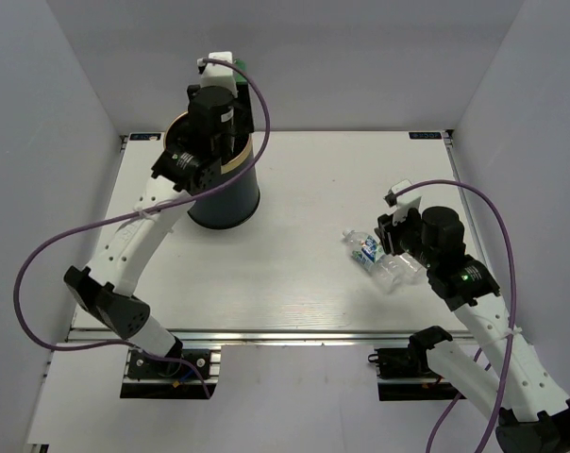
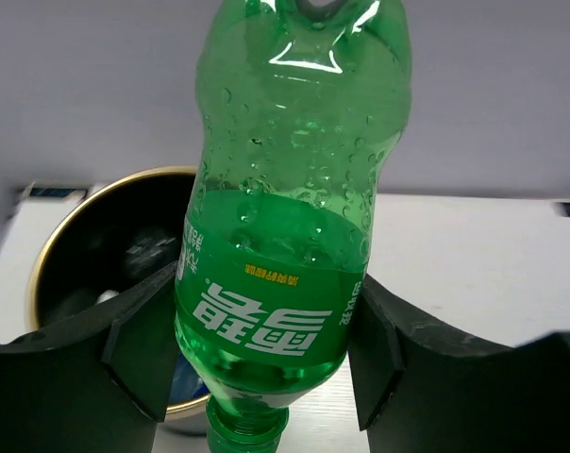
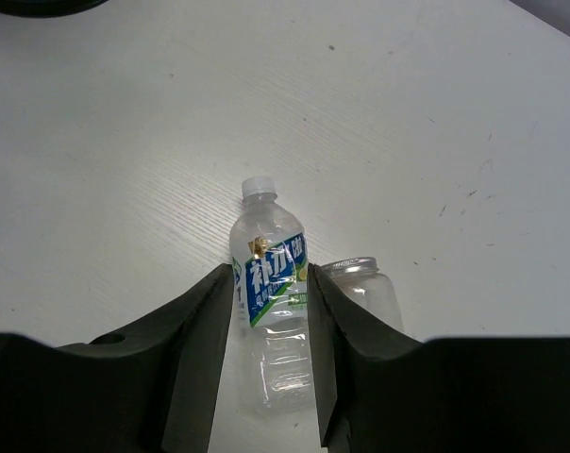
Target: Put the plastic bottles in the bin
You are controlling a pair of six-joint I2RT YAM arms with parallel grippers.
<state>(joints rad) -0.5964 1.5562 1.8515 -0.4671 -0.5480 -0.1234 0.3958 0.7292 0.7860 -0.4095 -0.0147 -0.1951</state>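
My left gripper point(image 2: 264, 313) is shut on a green plastic bottle point(image 2: 285, 236), held cap-down over the near rim of the bin point(image 2: 68, 222), a dark cylinder with a gold rim. From above, the left arm covers most of the bin point(image 1: 230, 203), and only a sliver of the green bottle point(image 1: 240, 66) shows. My right gripper point(image 3: 271, 283) is part-open above a clear bottle point(image 3: 271, 274) with a blue label and white cap, lying on the table point(image 3: 125, 142). A second clear bottle point(image 3: 365, 293), without a cap, lies just right of the right finger. Both clear bottles point(image 1: 363, 248) sit right of centre.
Something blue point(image 2: 186, 377) shows inside the bin, low between my left finger and the green bottle. White walls close in the table point(image 1: 294, 283) on the left, back and right. Purple cables point(image 1: 40, 255) loop off both arms.
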